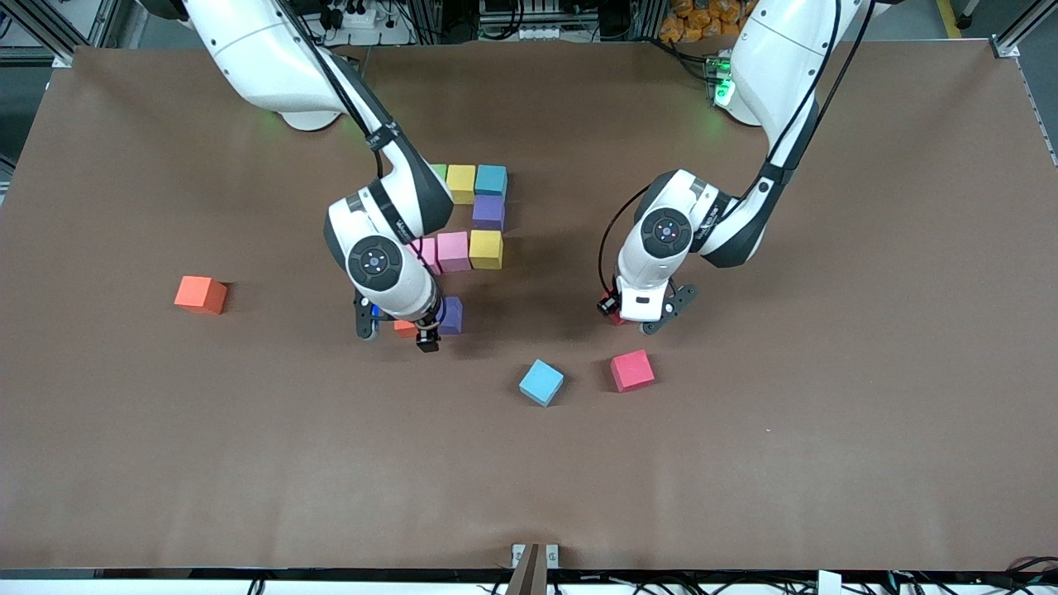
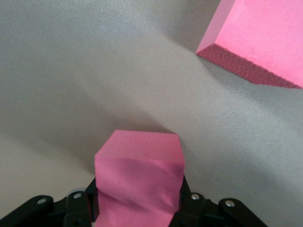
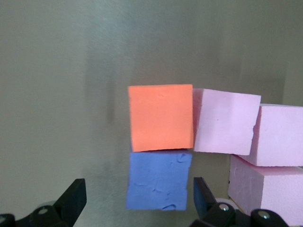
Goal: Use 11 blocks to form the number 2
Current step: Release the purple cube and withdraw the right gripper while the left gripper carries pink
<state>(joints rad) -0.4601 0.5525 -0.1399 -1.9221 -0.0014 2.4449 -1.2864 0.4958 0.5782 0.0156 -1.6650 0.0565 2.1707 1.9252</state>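
Blocks [image 3: 161, 118] are light, squashy foam; grip flat sides. My left gripper [image 2: 137, 208] pinches a pink block [image 2: 139, 184], dented. My right gripper [image 3: 137, 203] gapes above the orange and blue blocks [image 3: 158, 179].

Brown table [image 1: 826, 463]: coloured blocks [image 1: 486, 249], some loose.

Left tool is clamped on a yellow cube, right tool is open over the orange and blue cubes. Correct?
Not quite: the cube in the left tool is pink, not yellow, as the left wrist view shows. The rest holds: the right tool stands open over the orange cube and blue cube.
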